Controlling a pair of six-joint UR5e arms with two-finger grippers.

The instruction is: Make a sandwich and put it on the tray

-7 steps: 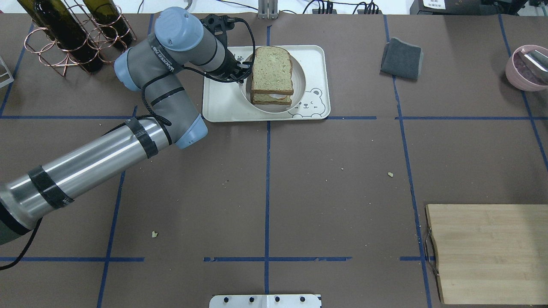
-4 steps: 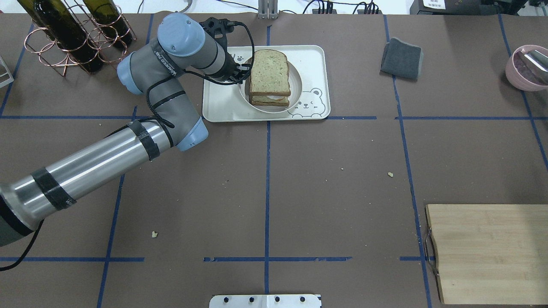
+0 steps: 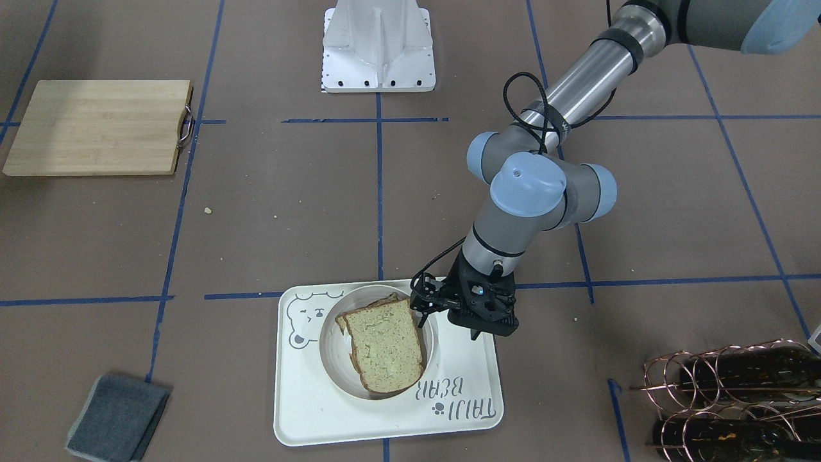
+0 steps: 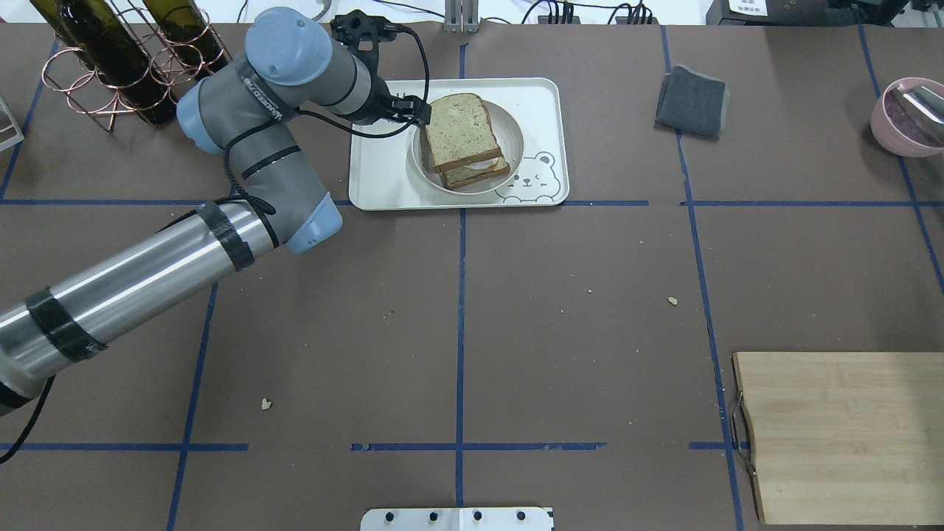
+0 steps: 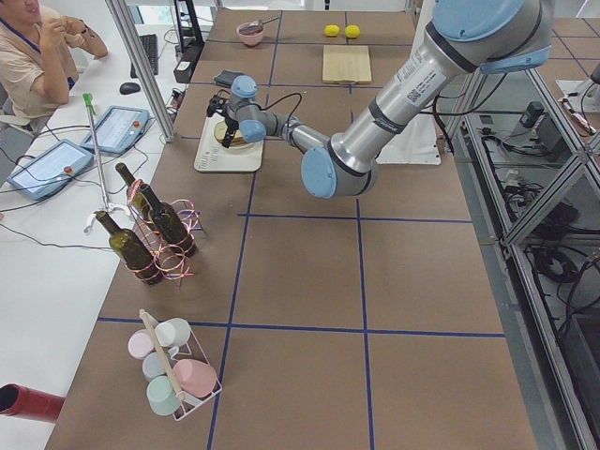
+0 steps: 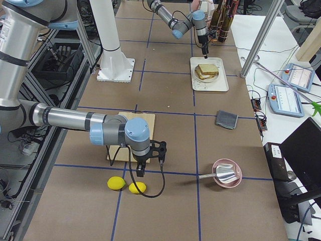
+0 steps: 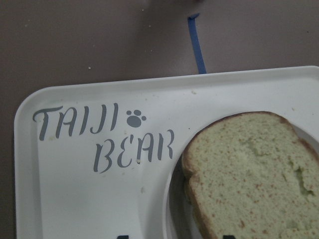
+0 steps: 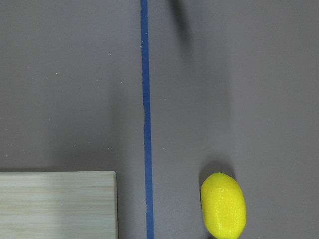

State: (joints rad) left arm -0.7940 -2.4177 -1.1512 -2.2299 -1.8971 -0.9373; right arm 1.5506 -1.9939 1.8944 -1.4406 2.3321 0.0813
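The sandwich (image 4: 457, 133) is two brown-crusted slices with egg between them. It lies on the round off-white plate (image 4: 516, 151), which stands on the cream bear tray (image 4: 383, 177). My left gripper (image 4: 417, 110) hovers over the plate's left rim, open and empty. In the left wrist view its two dark fingertips (image 7: 122, 237) stand apart at the bottom edge, above the tray (image 7: 75, 199) and beside the sandwich (image 7: 254, 174). The front view shows the gripper (image 3: 471, 330) next to the sandwich (image 3: 385, 343). My right gripper (image 6: 141, 169) shows only in the right side view, open and empty.
A wooden cutting board (image 4: 841, 435) lies at the near right. A grey cloth (image 4: 693, 99) and a pink bowl (image 4: 911, 118) are at the far right. A wire rack of bottles (image 4: 125, 59) stands at the far left. Two lemons (image 6: 116, 183) lie by the right gripper.
The plate with the sandwich has come down onto the tray and turned a little. My left gripper has let go of it and drawn back only slightly to the left.
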